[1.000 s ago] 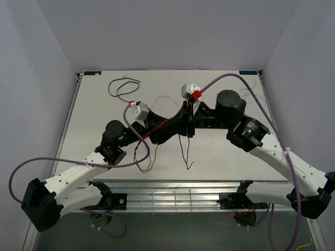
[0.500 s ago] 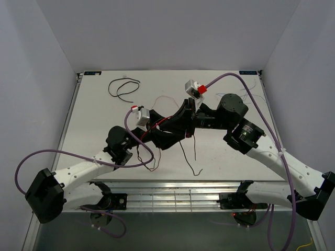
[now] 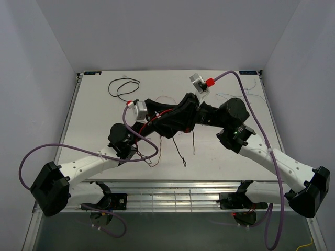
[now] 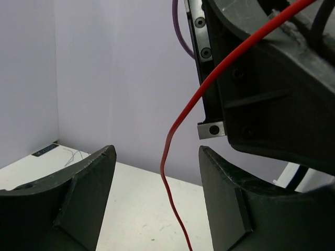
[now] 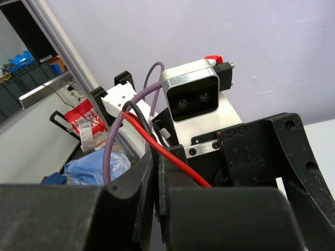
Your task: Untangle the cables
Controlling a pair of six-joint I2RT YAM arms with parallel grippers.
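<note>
Both grippers meet tip to tip, lifted above the middle of the table (image 3: 230, 157). My right gripper (image 5: 159, 178) is shut on a black cable (image 5: 137, 117). The red cable (image 5: 172, 157) lies across its right finger. In the top view the right gripper (image 3: 161, 117) faces my left gripper (image 3: 167, 127). My left gripper (image 4: 157, 178) is open, and the red cable (image 4: 170, 141) runs loose between its fingers (image 4: 89, 188) without touching them. Two black cable ends (image 3: 180, 151) and a red cable end (image 3: 159, 149) hang down from the grippers.
A loose black cable loop (image 3: 123, 89) lies on the table at the back left. A thin pale pink wire (image 3: 167, 98) lies behind the grippers. Pale blue-grey wire (image 3: 246, 94) lies at the back right. Thick purple hoses (image 3: 141, 141) arc around both arms.
Both grippers have moved a little back with the cables. The right wrist has turned. The hanging black ends have lifted and swung left.
</note>
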